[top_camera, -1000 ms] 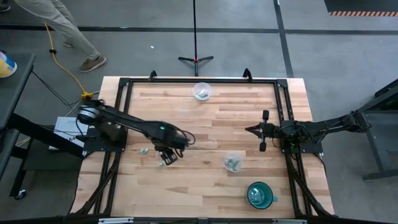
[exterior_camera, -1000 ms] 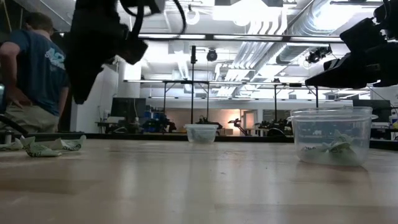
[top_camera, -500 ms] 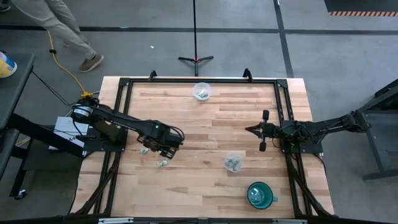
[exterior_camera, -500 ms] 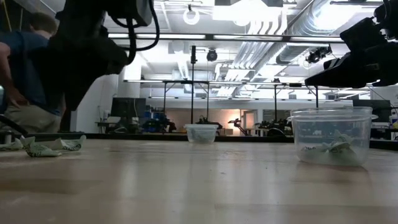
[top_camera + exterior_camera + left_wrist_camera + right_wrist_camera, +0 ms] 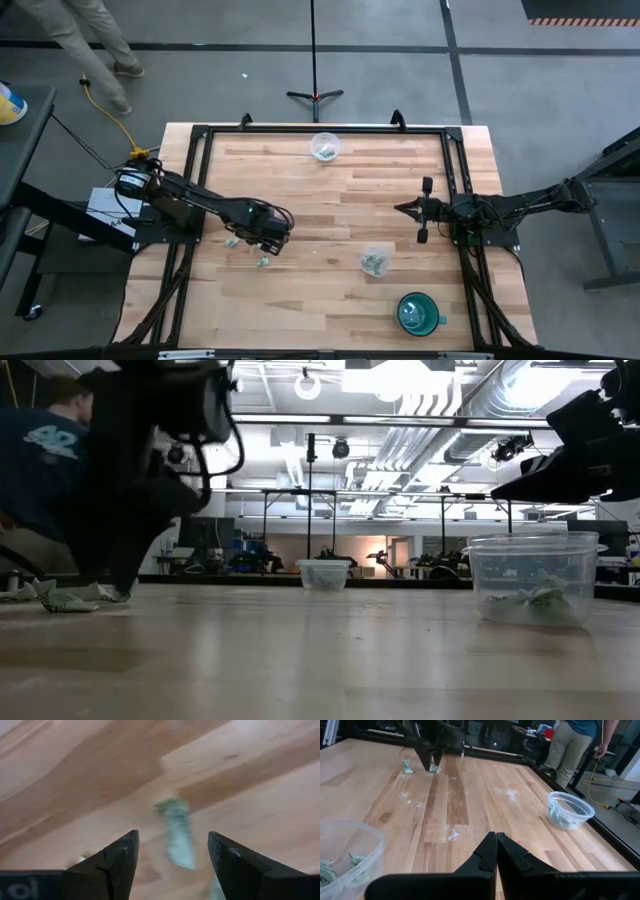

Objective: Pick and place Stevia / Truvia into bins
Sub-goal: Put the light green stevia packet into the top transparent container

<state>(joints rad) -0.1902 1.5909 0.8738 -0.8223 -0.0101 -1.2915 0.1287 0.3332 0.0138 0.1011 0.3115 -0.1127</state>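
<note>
Three pale green-and-white packets lie flat on the wooden table at its left, one [image 5: 232, 241] under my left gripper [image 5: 262, 240] and two close by; they also show in the low view [image 5: 65, 600]. My left gripper is open and low over the table. In the left wrist view [image 5: 172, 834] its fingers stand on either side of a blurred packet [image 5: 179, 832] without touching it. Two clear cups hold packets: one [image 5: 375, 260] near the table's middle, one [image 5: 325, 146] at the far edge. My right gripper [image 5: 420, 210] is shut and empty at the right.
A teal mug [image 5: 418, 313] stands near the front right. A black frame [image 5: 200, 135] runs round the table's edges. A person [image 5: 90, 30] walks on the floor beyond the far left corner. Bare wood lies between the two arms.
My left gripper has gone down toward the table and a little toward its left edge, ending low at the three loose packets. The packets have not moved. My right arm has kept still.
</note>
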